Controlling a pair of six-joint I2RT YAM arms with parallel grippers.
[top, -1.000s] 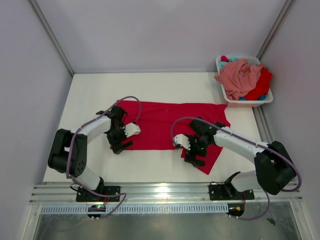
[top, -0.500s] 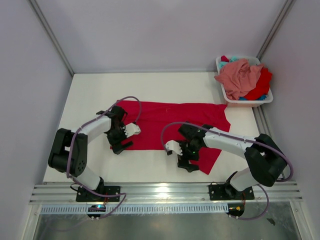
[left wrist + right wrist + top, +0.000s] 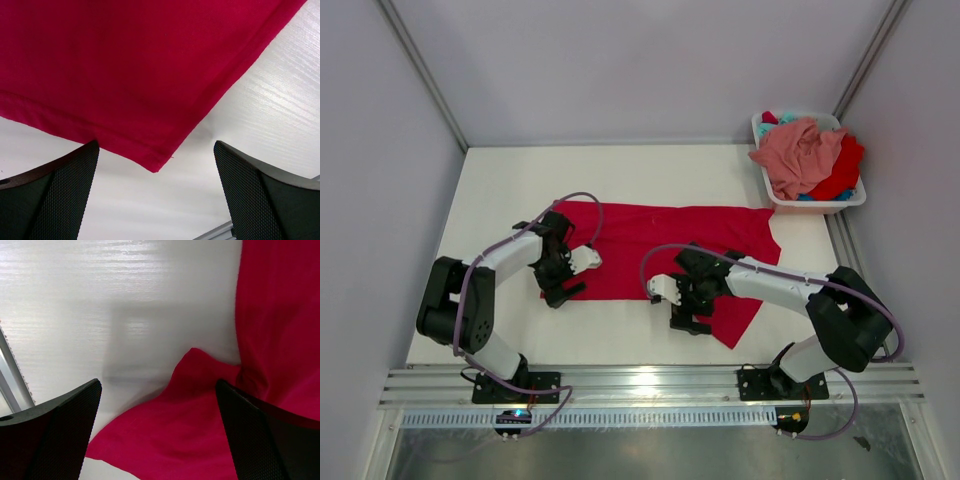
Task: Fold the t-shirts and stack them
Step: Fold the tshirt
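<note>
A bright red t-shirt (image 3: 650, 245) lies spread wide across the middle of the table. My left gripper (image 3: 565, 280) is open just above its near left corner (image 3: 155, 162), which lies flat between the two fingers. My right gripper (image 3: 682, 308) is open over the shirt's near right part, where the cloth bunches into a raised fold (image 3: 200, 370). Nothing is held. A salmon pink shirt (image 3: 800, 155), more red cloth (image 3: 842, 170) and a bit of teal (image 3: 786, 119) are piled in the basket.
The white plastic basket (image 3: 855, 198) stands at the back right corner. A metal rail (image 3: 650, 385) runs along the table's near edge, and it shows in the right wrist view (image 3: 10, 375). Grey walls close in the left, back and right.
My right gripper has moved left along the shirt's near edge, from the lower right flap toward the middle. The left arm has not moved.
</note>
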